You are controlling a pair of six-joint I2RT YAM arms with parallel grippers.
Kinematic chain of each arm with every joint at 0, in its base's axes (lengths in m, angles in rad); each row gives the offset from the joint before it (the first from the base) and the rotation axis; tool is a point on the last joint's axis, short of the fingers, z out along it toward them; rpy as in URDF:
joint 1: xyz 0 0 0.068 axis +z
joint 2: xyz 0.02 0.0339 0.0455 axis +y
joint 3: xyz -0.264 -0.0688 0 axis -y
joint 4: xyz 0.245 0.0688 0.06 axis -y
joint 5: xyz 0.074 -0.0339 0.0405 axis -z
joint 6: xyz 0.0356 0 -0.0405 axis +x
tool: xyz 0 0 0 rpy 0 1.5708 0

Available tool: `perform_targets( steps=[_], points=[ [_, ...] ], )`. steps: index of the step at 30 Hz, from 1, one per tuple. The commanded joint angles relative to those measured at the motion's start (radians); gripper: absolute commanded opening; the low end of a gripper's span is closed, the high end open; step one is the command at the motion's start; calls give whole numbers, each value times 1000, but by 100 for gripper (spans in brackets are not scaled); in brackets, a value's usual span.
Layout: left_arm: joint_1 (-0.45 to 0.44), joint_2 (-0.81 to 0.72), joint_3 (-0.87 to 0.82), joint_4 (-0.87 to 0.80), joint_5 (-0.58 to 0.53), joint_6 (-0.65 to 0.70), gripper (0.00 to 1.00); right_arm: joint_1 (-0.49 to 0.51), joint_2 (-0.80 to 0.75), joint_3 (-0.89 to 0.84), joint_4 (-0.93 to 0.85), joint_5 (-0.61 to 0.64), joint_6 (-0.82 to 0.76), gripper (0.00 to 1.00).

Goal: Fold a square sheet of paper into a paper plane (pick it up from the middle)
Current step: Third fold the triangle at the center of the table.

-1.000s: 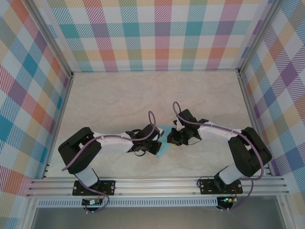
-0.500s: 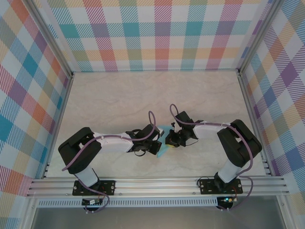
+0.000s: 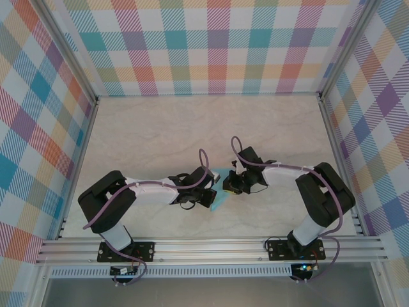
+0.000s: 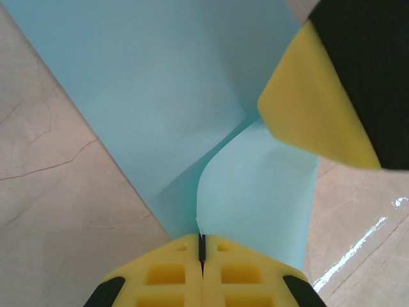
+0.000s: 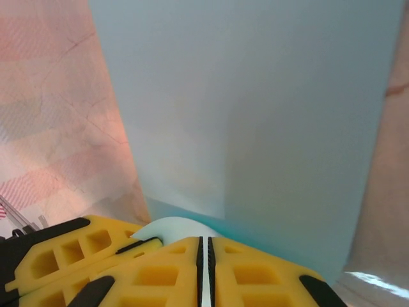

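Centrally, near the front edge of the pale, marble-veined worktop (image 3: 160,134), the thin light-blue sheet of paper (image 3: 218,199) is held between the two arms. Its smooth matte surface is creased into angled panels, and one flap is curled up in a soft curve. The left gripper (image 4: 201,245) is seen with its yellow, pocket-moulded fingers (image 4: 165,275) pressed fully together on the sheet's near edge. The right gripper (image 5: 204,246) is slightly open, its fingers at another edge of the paper.
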Motion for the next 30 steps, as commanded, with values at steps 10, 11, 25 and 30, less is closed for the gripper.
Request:
perform_targets(
  steps=[10,11,25,30],
  points=[
    [9,9,-36,-39,0,-3,0,-41,61,-92,126,-23,6,13],
    [9,8,-35,-40,-2,-3,0,-46,39,-93,128,-29,6,13],
    [9,3,-41,-42,-3,-4,0,-93,33,-191,245,-24,6,13],
    [9,2,-43,-44,-4,-5,0,-97,-80,-188,216,-19,4,13]
  ],
)
